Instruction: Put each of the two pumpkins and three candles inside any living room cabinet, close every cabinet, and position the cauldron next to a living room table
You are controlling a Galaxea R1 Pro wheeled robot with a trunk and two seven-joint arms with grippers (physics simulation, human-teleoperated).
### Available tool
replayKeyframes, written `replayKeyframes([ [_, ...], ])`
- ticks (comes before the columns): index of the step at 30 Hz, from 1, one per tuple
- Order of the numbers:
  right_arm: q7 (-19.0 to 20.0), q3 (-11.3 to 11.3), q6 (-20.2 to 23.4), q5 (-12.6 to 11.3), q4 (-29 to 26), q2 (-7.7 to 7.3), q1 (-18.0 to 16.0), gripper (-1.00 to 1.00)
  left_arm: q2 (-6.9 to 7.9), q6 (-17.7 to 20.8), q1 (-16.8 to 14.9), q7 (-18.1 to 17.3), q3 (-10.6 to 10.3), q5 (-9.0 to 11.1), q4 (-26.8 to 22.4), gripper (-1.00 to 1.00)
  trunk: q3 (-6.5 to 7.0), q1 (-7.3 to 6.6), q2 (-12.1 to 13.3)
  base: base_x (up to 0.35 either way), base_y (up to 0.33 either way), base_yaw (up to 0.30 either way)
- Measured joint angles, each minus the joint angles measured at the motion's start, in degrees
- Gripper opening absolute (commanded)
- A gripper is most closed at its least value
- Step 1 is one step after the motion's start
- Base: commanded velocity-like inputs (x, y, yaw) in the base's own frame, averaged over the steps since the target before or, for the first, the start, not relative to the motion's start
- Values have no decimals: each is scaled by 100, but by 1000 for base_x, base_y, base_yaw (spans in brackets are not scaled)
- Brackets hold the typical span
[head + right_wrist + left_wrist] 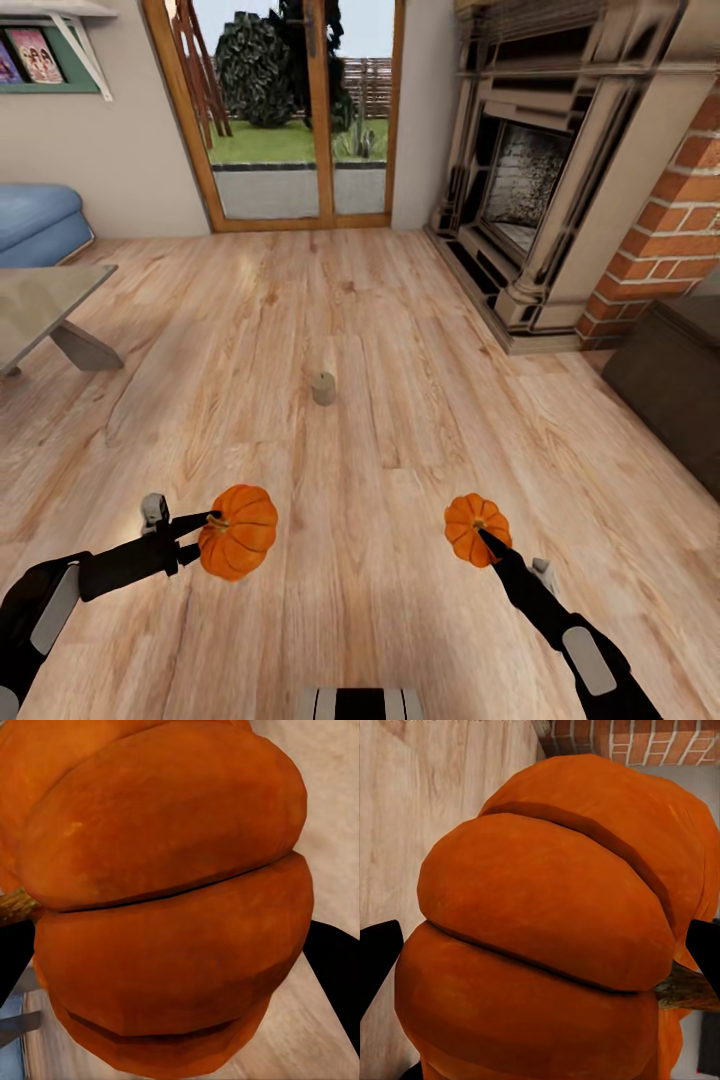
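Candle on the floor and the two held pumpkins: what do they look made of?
Candle: matte beige, likely wax; no shine. Left pumpkin and right pumpkin: ribbed orange rind with a dull sheen and woody stems, looking like real gourds, though plastic can't be excluded.

I am seeing open wooden floor (pixel 400 440) ahead; one candle (pixel 323 388) is standing mid-path, a glass table (pixel 40 305) flanking left, dark cabinet (pixel 675 385) flanking right.

Count's easy: two pumpkins, the bigger one (pixel 238 531) and the smaller one (pixel 476 529), plus one candle (pixel 323 388) on the floor.
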Motion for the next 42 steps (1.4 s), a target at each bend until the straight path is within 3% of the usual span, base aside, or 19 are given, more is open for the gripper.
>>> replayKeyframes([
  [7, -8, 54, 20, 2, -43, -1, 1, -100, 5, 4, -11, 0, -1, -1, 0, -100, 155, -18, 9, -5, 0, 0],
  [12, -54, 392, 396, 23, -65, -5, 0, -100, 12, 11, -13, 0, -1, -2, 1, -100, 265, -31, 16, 0, 0, 24],
  [14, -61, 425, 528, 3, -148, -8, -1, -100, 11, 12, -12, -1, -1, -2, 0, -100, 305, -36, 19, 0, 0, 134],
  [22, -76, 456, 1068, 43, -402, -16, -1, -100, 7, 10, -12, 0, -1, -3, 0, -100, 432, -57, 30, 0, 0, 179],
  [42, 34, 469, 1069, 80, -511, -23, 8, -100, -8, -4, -12, 6, -1, -4, 0, -100, 718, -108, 56, 0, 0, 190],
])
